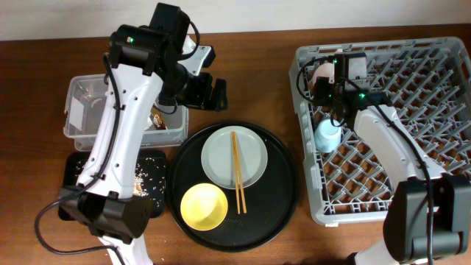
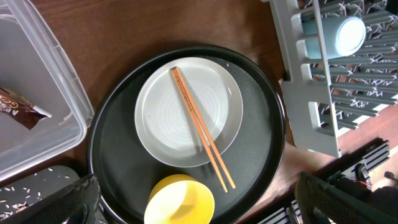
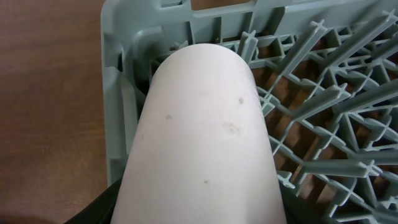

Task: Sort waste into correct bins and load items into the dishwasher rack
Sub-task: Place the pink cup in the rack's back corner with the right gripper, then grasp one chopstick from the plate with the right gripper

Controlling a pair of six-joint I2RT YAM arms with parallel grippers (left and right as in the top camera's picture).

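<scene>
My right gripper is opening around the pink cup over the far-left corner of the grey dishwasher rack. The cup fills the right wrist view. The light-blue cup lies in the rack. My left gripper is open and empty, high above the round tray. The grey-green plate carries the chopsticks; the yellow bowl sits in front of it. The gold-brown wrapper lies in the clear tub. Food scraps lie in the black rectangular tray. No tissue shows.
The large round black tray holds the plate and bowl between the bins and the rack. The left arm hangs over the tub and the black rectangular tray. The rack's left wall stands close to the round tray.
</scene>
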